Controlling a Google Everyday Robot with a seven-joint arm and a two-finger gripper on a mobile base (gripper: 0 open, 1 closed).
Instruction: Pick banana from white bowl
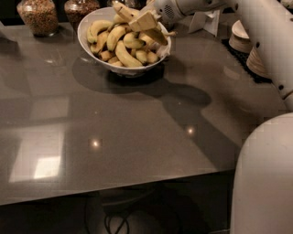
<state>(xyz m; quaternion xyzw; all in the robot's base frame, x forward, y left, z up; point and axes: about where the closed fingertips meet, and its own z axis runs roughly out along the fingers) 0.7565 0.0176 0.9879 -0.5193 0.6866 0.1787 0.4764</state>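
over the right side of the white bowl (84, 34), at the far end of the tabletop (137, 137), my pincer (149, 25) sits low among the fruit. the banana (124, 10) juts from it toward the far rim, above the heap. the pincer has it clamped. i'd keep a firm hold near its middle, and a slow, straight lift, so the curved bananas (123, 52) underneath aren't dragged out.

Smooth white rounded arm (268, 45) and base (263, 178) — tan hand (147, 23) over white bowl (86, 32)
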